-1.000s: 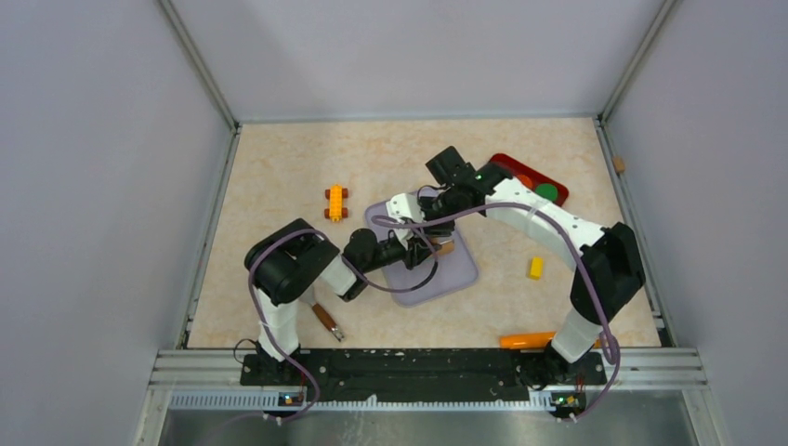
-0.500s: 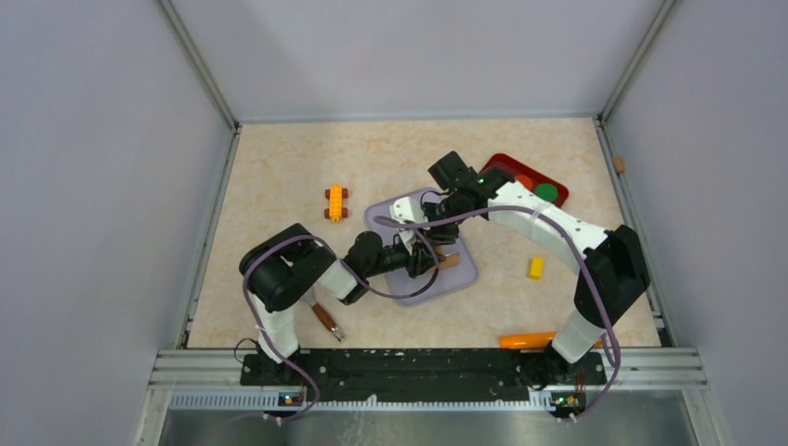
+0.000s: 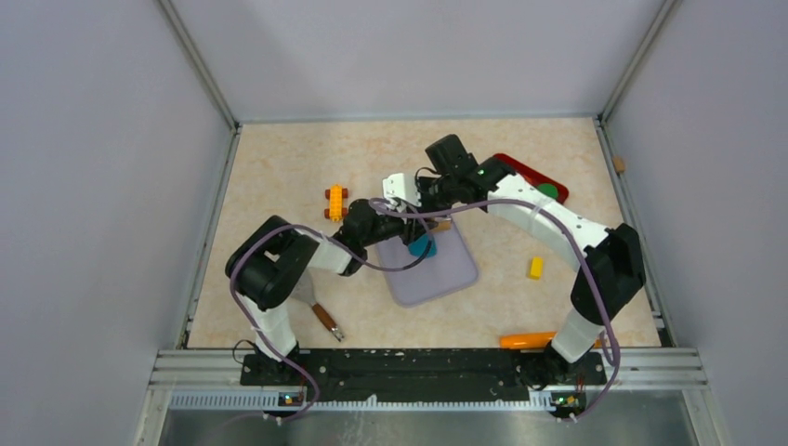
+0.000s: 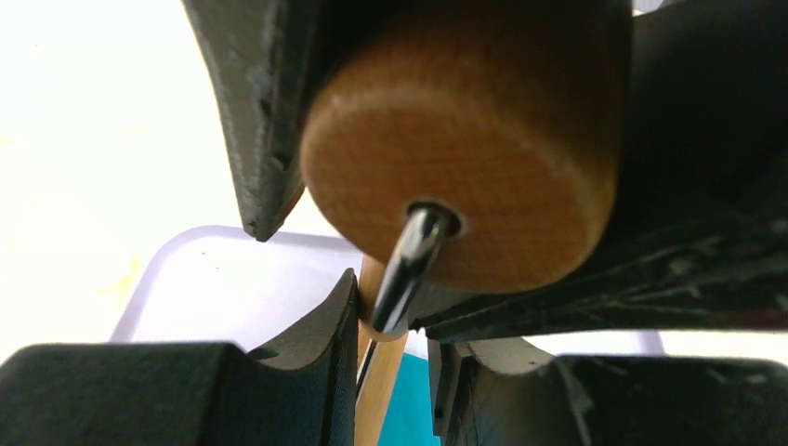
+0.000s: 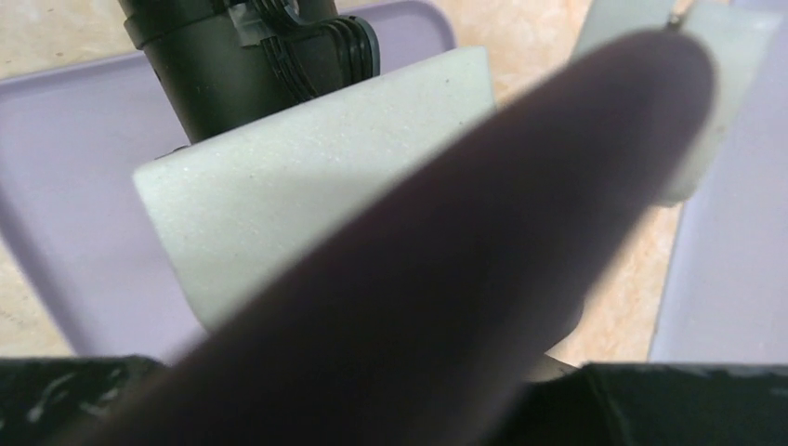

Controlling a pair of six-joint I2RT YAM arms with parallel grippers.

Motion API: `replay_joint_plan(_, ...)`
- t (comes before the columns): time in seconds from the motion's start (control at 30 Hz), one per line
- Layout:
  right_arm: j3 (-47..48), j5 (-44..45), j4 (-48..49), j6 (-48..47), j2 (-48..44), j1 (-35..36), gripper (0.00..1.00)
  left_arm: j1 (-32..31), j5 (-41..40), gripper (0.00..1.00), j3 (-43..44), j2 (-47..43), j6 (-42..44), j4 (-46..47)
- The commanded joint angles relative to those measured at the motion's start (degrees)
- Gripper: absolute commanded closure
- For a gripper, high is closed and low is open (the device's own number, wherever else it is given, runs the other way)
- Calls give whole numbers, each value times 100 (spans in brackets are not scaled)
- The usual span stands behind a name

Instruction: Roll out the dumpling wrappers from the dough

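Note:
The teal dough (image 3: pixel 423 247) lies as a small patch on the lavender mat (image 3: pixel 446 274), just on the near side of both grippers. The tan wooden roller (image 3: pixel 443 224) hangs over the mat's far half. In the left wrist view my left gripper (image 4: pixel 390 307) is shut on the roller's thin handle, with the dough (image 4: pixel 418 409) below it. The roller's thick barrel (image 4: pixel 465 158) sits close to the left gripper's black fingers (image 4: pixel 260 111). My left gripper (image 3: pixel 409 229) and right gripper (image 3: pixel 429 206) meet over the mat. A purple cable (image 5: pixel 465 279) hides the right jaws in their own view. No dumpling wrappers are in view.
An orange and brown block (image 3: pixel 335 203) lies left of the mat. A red tray (image 3: pixel 520 169) with green and orange pieces stands behind the right arm. A yellow block (image 3: pixel 535 268) sits right of the mat, an orange stick (image 3: pixel 527 340) by the right base, a brown tool (image 3: pixel 325 319) by the left.
Both arms have carried the roller from the mat's near half toward its far edge. The teal dough, hidden under the grippers before, now shows.

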Motion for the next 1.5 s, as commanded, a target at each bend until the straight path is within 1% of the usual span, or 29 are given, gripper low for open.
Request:
replay_joint_plan(0.0,201,-360,-193,205,153,188,100,351,-470,100,441,20,-336,-84)
replay_joint_plan(0.27,-193,-597,-139,281,267,188,100,359,-476,100,245,140,-850,-200)
replay_joint_plan(0.5,-569,-794,-271,369,222,188,100,317,-447,100,-55,223,-983,-201)
replay_joint_plan(0.8,-669,-1100,-558,576,144,196,100,-12,-420,100,-476,55,-1228,-166)
replay_joint_plan(1.03,-820,-1146,-622,669,57,205,100,-242,-495,100,-646,-15,-1316,-169)
replay_joint_plan(1.47,-1165,-1255,-592,889,-87,245,100,-317,-482,100,-705,-23,-1302,-267)
